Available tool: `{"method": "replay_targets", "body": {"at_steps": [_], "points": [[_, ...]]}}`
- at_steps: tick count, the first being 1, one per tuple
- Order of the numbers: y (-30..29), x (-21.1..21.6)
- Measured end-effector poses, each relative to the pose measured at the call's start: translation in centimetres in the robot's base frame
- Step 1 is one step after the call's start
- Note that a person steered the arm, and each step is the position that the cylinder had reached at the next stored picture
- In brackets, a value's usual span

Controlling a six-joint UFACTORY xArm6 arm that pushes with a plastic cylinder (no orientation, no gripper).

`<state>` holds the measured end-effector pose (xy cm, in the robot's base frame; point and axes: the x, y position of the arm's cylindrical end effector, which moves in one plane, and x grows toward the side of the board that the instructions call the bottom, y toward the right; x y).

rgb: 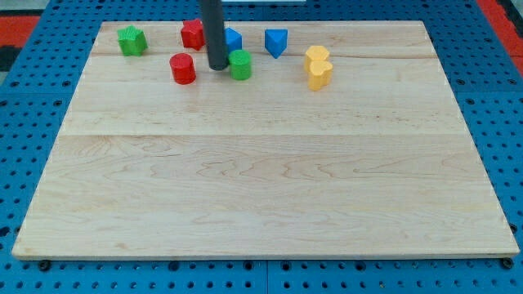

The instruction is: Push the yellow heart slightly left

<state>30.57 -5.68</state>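
Observation:
Two yellow blocks touch at the view's upper right. The lower one looks like the yellow heart, and the upper one looks like a hexagon. My tip rests on the board well to the view's left of them. It stands between the red cylinder and the green cylinder, close against the green one. The green cylinder lies between my tip and the yellow heart.
A green star sits at the upper left. A red star-like block and a blue cube sit just behind the rod, the cube partly hidden. A blue triangle lies left of the yellow blocks. The board's top edge is close.

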Motion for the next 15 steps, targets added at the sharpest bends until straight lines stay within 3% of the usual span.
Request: {"method": "replay_targets", "body": {"at_steps": [2,3,4,6,7,9,15], "points": [[3.5,2.2],[4.4,6.0],[10.0,8.6],[20.0,4.8],[18.7,2.8],[15.6,2.7],[13.6,2.6]]}}
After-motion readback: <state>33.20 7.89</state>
